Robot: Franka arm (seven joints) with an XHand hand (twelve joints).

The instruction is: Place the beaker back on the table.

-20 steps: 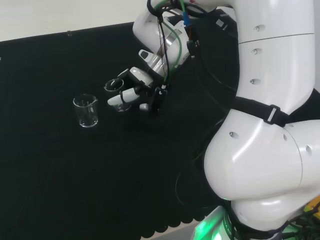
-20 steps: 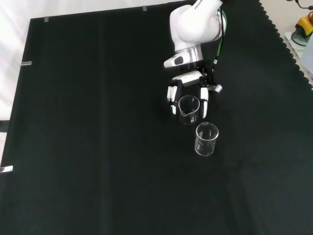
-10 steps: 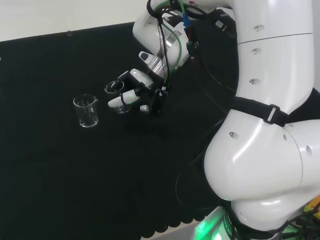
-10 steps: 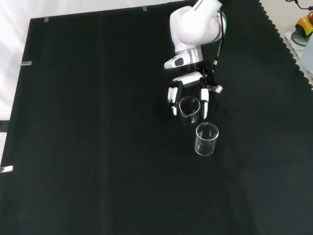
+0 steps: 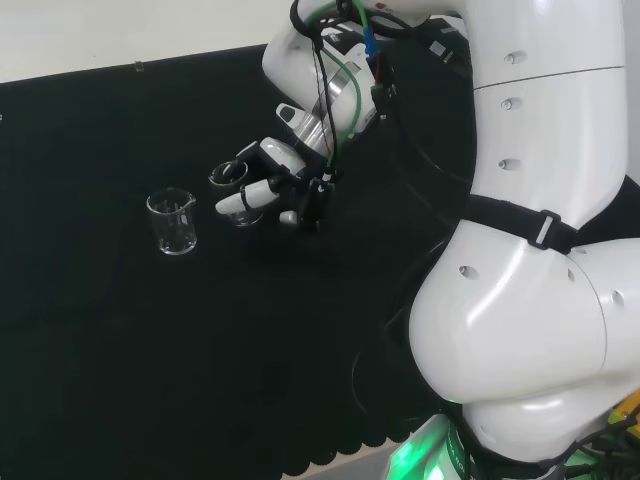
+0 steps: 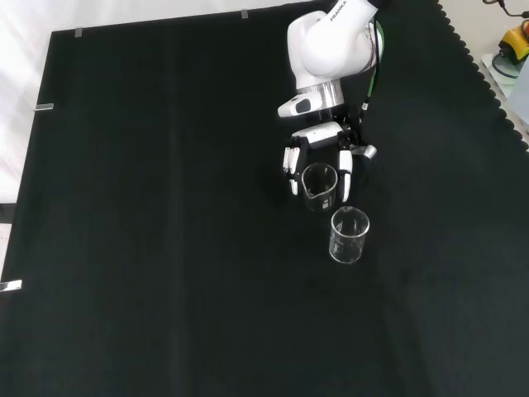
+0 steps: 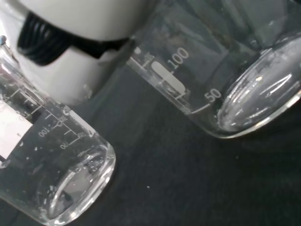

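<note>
My hand (image 6: 318,141) curls round the beaker (image 6: 319,185) just beside the second beaker (image 6: 349,235), set-down step; next, open fingers and lift clear.

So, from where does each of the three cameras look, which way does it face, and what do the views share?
Head view: from behind and above the arm's base, facing over the white arm links at the cloth; the hand is at a beaker, with a second beaker to its left.
Front view: from in front of the arm, facing down on the cloth; the hand comes in from the top.
Wrist view: at the wrist, facing past a white part of the hand at close glass.
Shared: head and front views both show the hand and both beakers.
</note>
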